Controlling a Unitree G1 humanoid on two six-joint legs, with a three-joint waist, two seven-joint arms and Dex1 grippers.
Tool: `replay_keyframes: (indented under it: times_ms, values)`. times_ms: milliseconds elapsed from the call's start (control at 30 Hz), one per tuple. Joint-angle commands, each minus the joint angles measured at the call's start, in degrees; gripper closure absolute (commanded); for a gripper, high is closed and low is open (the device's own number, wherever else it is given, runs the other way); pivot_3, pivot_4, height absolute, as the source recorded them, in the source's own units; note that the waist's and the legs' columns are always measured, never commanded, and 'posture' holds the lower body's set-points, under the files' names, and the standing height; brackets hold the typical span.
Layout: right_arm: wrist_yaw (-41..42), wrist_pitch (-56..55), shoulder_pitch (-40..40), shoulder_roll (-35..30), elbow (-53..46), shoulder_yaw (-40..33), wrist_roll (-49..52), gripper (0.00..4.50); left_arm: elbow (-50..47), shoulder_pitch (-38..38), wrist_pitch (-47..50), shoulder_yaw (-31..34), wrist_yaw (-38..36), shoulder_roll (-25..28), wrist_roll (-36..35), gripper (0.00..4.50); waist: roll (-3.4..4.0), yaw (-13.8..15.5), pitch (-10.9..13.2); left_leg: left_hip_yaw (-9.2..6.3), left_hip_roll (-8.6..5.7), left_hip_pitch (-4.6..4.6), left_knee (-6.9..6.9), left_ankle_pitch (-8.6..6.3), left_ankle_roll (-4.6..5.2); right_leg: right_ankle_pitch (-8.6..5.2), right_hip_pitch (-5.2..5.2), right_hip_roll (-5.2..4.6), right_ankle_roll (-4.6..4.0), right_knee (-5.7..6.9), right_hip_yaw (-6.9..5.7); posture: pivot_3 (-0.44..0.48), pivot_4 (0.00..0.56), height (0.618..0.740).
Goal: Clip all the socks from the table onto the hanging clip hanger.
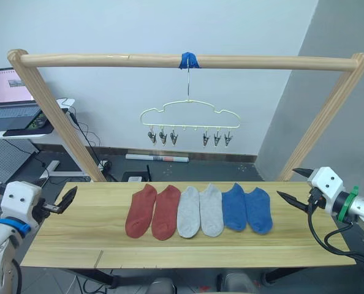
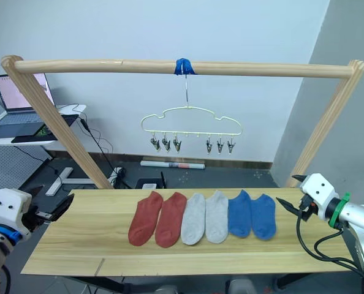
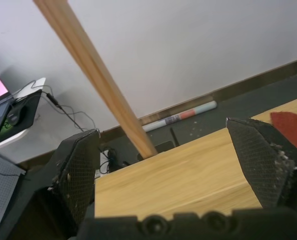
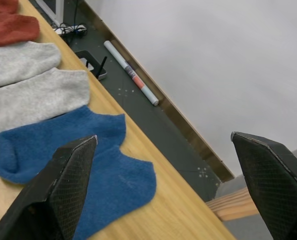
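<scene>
Six soft ankle socks lined up mid-frame on light wood plank worktop; left hand, right hand both wide open, empty.

Frame: round wooden pole frame, blue tape at mid-bar
Desk: open laptop
Floor: rolled paper tube along wall

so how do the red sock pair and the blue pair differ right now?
Colour: the red pair is rust-red, the blue pair blue. Place: the red pair lies at the row's left end, toward the left tool; the blue pair at the right end, toward the right tool. Neighbours: the grey pair lies between them. Shared: both pairs lie flat on the table, unclipped, toes toward the robot.
</scene>
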Motion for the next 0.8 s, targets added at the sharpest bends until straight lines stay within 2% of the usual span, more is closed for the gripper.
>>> replay_keyframes:
  times_ms: [33, 267, 433, 500, 700, 800]
  values:
    - [-0.85, 1.20, 1.40, -0.39, -4.19, -3.22, 1.78, 0.00, -2.56, -2.32, 0.52, -0.80, -0.62, 0.43, -0.62, 0.02, 0.02, -0.01, 0.27, 0.00, -0.01, -0.01, 0.01, 0.00, 0.00, 0.00, 0.00, 0.00, 0.00, 0.00, 0.00, -0.095, 0.050, 0.731]
    - [-3.00, 3.27, 5.14, 0.13, -10.15, -6.31, 2.72, 0.00, -4.10, -6.72, 2.29, -4.88, 0.49, -0.48, 0.62, 0.02, -0.01, -0.68, 2.35, 0.01, 0.02, -0.02, 0.02, 0.00, -0.01, 0.00, -0.03, 0.00, 0.00, 0.01, 0.01, -0.169, 0.113, 0.731]
    - [-4.21, 4.81, 6.95, 0.82, -19.35, -6.94, 3.76, 0.00, -8.54, -12.06, 4.89, -9.89, 3.28, -6.08, -0.33, 0.02, -0.03, -1.70, 4.52, 0.00, 0.00, -0.13, 0.01, -0.02, -0.04, 0.06, -0.07, -0.02, 0.11, -0.03, 0.02, -0.237, 0.155, 0.731]
    - [-3.73, 9.66, 6.85, 0.30, -24.76, -6.60, 7.26, 0.00, -9.67, -14.58, 5.29, -11.71, 4.78, -8.85, -0.27, 0.02, -0.16, -2.40, 5.05, 0.00, 0.01, -0.17, 0.01, -0.04, -0.08, 0.17, -0.13, -0.02, 0.31, -0.04, 0.02, -0.275, 0.170, 0.731]
    - [-8.21, 18.82, 0.76, 1.84, -36.12, -3.70, 12.72, 0.00, -10.74, -20.92, 3.82, -14.47, 10.71, -16.46, 0.60, 0.02, -0.60, -4.76, 6.28, 0.05, 0.02, -0.37, 0.03, -0.11, -0.19, 0.19, -0.35, -0.02, 0.33, -0.07, 0.08, -0.316, 0.195, 0.731]
    - [-9.33, 21.66, -1.62, 2.00, -39.01, -2.04, 13.87, 0.00, -10.40, -22.17, 3.15, -14.89, 12.79, -19.13, 1.03, 0.60, -0.61, -5.70, 6.37, 0.06, 0.01, -0.77, 0.05, -0.11, -0.19, 0.20, -0.79, -0.01, 0.35, -0.04, 0.08, -0.320, 0.208, 0.731]
